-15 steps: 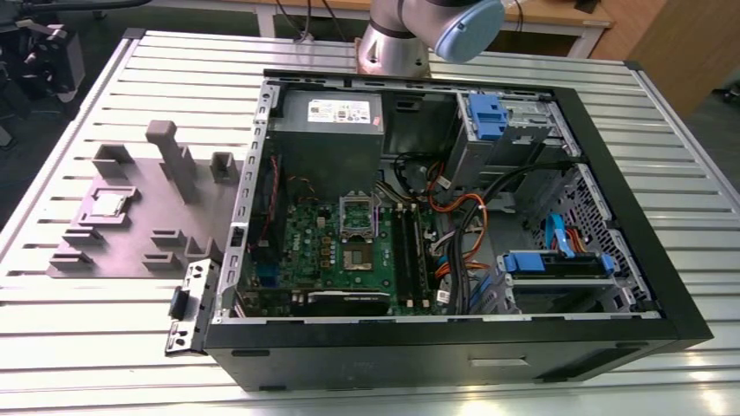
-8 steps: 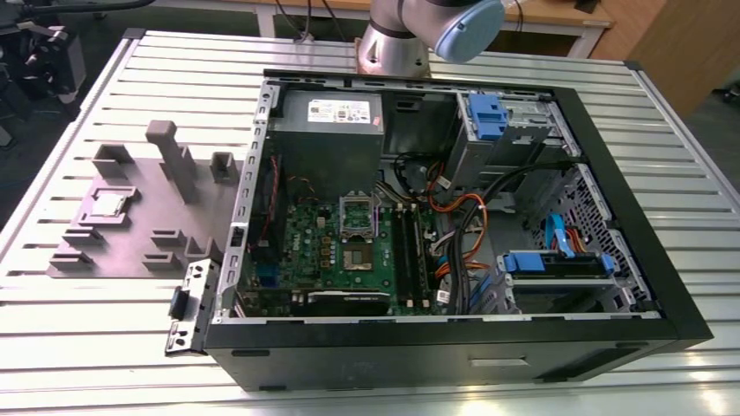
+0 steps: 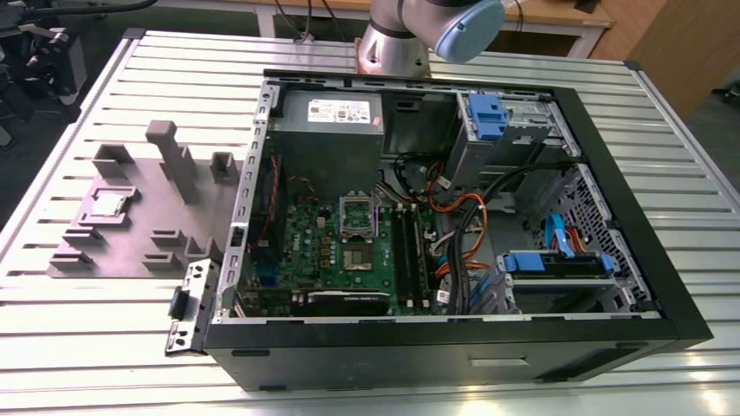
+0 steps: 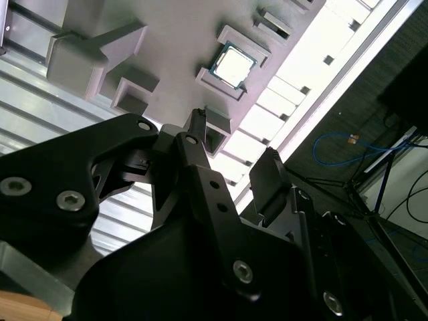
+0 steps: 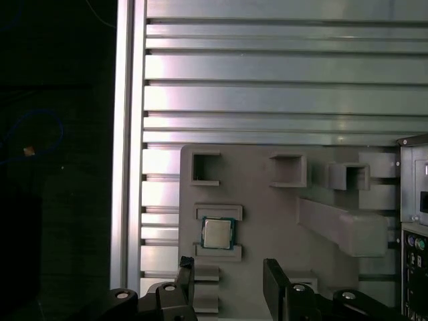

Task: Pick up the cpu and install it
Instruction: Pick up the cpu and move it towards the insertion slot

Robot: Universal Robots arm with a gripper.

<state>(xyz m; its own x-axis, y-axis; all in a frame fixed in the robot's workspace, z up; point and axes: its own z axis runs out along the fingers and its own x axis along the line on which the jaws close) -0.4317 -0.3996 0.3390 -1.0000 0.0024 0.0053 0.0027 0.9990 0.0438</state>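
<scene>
Cpu: we see the cpu [image 3: 110, 203] lying flat, silver lid up, on the grey-purple fixture plate [image 3: 139, 232]. It sits between two low raised blocks [image 5: 218, 212], one against each of two opposite edges.

Fingers: in the first wrist view the gripper [image 5: 229, 269] hangs over the plate. Its two black fingers [image 5: 273, 281] are spread apart and nothing sits in the gap. They are well above the cpu [image 5: 217, 233] and not touching it.

Second wrist view: we get the same spread from another angle, the gripper [image 4: 233, 137] apart from the cpu [image 4: 234, 65], which rests in its seat.

Arm: the arm [image 3: 405, 35] shows as a silver column with a blue cap at the far edge of the bench [image 3: 93, 338], behind the case.

Case: an open black computer case [image 3: 463, 351] lies on its side, just beside the plate on the exterior view's right.

Motherboard: we see a green motherboard [image 3: 347, 256] on the floor of the case, with a metal-framed socket [image 3: 359, 211] near its middle. The socket's bracket stands open.

Cables: orange and black cables [image 3: 457, 208] loop between the board and the blue-trimmed drive bays.

Bench: ribbed aluminium carries both plate and case.
</scene>
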